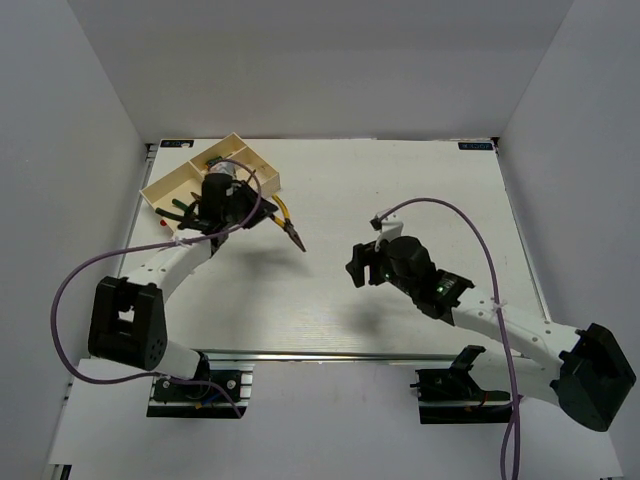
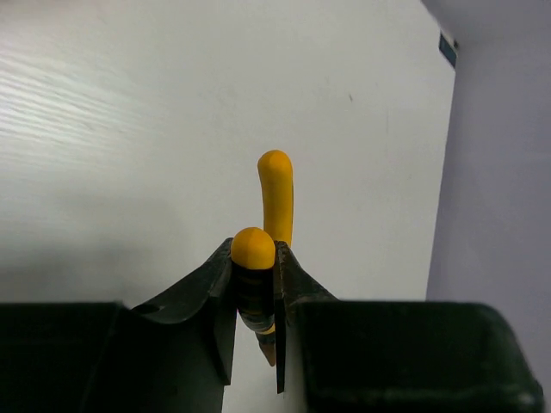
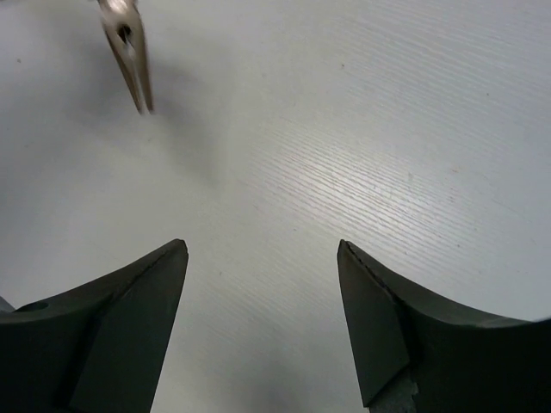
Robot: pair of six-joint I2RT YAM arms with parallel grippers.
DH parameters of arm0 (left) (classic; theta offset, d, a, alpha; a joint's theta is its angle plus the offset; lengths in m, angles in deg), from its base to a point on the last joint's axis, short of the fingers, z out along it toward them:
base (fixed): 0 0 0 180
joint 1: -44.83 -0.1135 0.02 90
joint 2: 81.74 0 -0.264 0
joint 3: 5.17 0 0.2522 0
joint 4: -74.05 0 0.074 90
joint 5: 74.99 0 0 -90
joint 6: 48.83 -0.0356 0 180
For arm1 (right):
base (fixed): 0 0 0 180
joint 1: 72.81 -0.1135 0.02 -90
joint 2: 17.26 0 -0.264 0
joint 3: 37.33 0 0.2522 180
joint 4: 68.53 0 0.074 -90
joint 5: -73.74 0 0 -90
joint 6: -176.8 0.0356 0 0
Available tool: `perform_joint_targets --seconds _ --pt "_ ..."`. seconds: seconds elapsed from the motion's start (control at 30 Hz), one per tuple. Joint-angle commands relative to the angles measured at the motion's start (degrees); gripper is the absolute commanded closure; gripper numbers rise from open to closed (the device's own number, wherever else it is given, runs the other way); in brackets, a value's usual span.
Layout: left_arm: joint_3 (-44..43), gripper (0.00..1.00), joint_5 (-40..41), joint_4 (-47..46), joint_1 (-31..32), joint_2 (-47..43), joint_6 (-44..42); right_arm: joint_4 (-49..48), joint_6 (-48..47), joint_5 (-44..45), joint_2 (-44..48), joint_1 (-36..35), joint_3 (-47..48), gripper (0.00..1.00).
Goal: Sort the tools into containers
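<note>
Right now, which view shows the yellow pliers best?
Top external: nearly the whole pliers, end to end. Left wrist shows the handles clamped in the left gripper and a bit of the metal nose; right wrist only the metal nose.

We read this as a robotics lab test cell, not a home or a shop. Evidence:
- The white tabletop (image 1: 400, 290) is boxed in by plain white panels (image 1: 330, 70) at the back and both sides of the frame.
- The left arm (image 1: 165, 262) and right arm (image 1: 500, 312) are bolted to an aluminium rail (image 1: 330, 356) along the bottom edge.
- Purple cables (image 1: 58, 300) loop loose off each arm.
- A small dark label (image 1: 476, 146) sits at the upper-right corner of the tabletop.
- Props: a cream tray (image 1: 160, 187) at upper left, with yellow-handled pliers (image 1: 288, 225) just right of it in the frame.
- Both wrist views show the same white woodgrain surface; the left one also catches a panel.
</note>
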Motion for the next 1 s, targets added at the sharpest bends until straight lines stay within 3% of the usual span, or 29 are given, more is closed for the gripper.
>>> perform_joint_targets --seconds 0.0,0.17,0.4,0.97 --pt "-3.4 1.0 -0.2 4.0 -6.8 -3.8 -5.3 1.0 -1.4 3.1 3.2 0.3 -1.9 0.23" --pt "-8.1 1.0 -3.6 6.4 -18.2 -2.3 -8.9 1.8 -0.7 3.8 7.5 0.1 -5.9 0.22" --pt "-15.7 1.0 -4.9 6.7 -27.8 2.7 -12.1 2.5 -0.6 6.2 12.3 0.3 -10.3 0.19" --pt "-20.9 1.0 -4.1 -0.5 -36.2 16.4 -16.8 4.5 -1.2 9.2 14.5 0.2 -11.8 0.15"
